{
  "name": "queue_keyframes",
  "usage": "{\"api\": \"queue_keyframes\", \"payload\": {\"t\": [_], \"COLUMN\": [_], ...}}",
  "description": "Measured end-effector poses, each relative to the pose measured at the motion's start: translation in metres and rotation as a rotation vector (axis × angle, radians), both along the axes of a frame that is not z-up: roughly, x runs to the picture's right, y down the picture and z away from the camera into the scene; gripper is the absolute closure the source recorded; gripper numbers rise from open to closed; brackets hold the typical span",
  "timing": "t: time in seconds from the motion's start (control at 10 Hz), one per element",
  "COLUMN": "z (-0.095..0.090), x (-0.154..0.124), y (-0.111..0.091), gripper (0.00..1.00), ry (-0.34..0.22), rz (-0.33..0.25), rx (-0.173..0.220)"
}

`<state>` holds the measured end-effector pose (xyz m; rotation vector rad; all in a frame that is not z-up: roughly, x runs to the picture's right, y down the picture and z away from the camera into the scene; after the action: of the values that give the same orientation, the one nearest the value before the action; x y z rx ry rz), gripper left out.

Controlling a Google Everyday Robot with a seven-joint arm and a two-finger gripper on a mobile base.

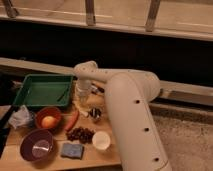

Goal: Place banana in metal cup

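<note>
The banana point(80, 107) is a slim pale yellow piece lying on the wooden table just right of the green tray. The metal cup point(95, 115) is a tiny shiny cup with a dark inside, standing a little to the right of and nearer than the banana. My gripper point(82, 94) hangs at the end of the white arm, pointing down right above the banana's far end and left of the metal cup. The arm hides the table to the right of the cup.
A green tray point(30, 97) lies at the back left. In front are a reddish bowl with a round orange fruit point(48, 121), a red pepper point(73, 120), dark grapes point(80, 134), a white cup point(101, 141), a purple bowl point(26, 141), a blue sponge point(71, 150) and a crumpled bag point(21, 117).
</note>
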<state>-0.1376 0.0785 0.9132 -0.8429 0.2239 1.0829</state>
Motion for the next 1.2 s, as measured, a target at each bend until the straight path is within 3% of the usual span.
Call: {"api": "queue_keyframes", "payload": {"t": [0.2, 0.5, 0.9, 1.2], "z": [-0.001, -0.007, -0.040, -0.066], "x": [-0.001, 0.002, 0.039, 0.077], "y": [0.003, 0.002, -0.044, -0.065], "gripper": [0.99, 1.00, 1.00, 1.00], "ry": [-0.007, -0.012, 0.022, 0.064], "rz": [-0.008, -0.015, 0.036, 0.084], "rx": [-0.005, -0.002, 0.078, 0.133]}}
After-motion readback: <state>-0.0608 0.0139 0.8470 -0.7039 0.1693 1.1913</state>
